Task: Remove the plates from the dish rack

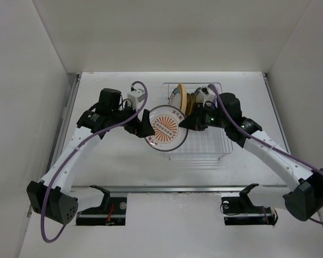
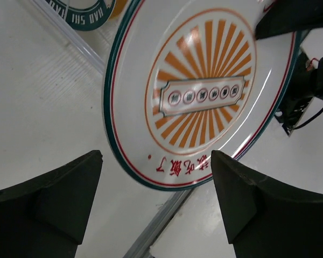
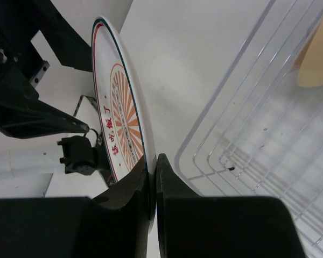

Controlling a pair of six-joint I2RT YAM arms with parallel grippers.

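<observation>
My right gripper (image 1: 186,122) (image 3: 153,158) is shut on the rim of a white plate with an orange sunburst pattern (image 1: 166,128) (image 3: 121,107). It holds the plate up on edge, over the left edge of the dish rack (image 1: 204,153) (image 3: 247,134). My left gripper (image 1: 147,130) (image 2: 156,156) is open just left of that plate (image 2: 204,91). Its fingers (image 2: 70,193) stand apart and touch nothing. More plates stand in the rack's back slots: a teal patterned one (image 1: 175,97) (image 2: 86,13) and a mustard one (image 1: 192,102).
The wire rack lies right of centre on the white table (image 1: 113,161). White walls close in the back and both sides. A pale yellow plate edge (image 3: 317,59) shows over the rack in the right wrist view. The table's front metal rail shows between the left gripper's fingers in the left wrist view.
</observation>
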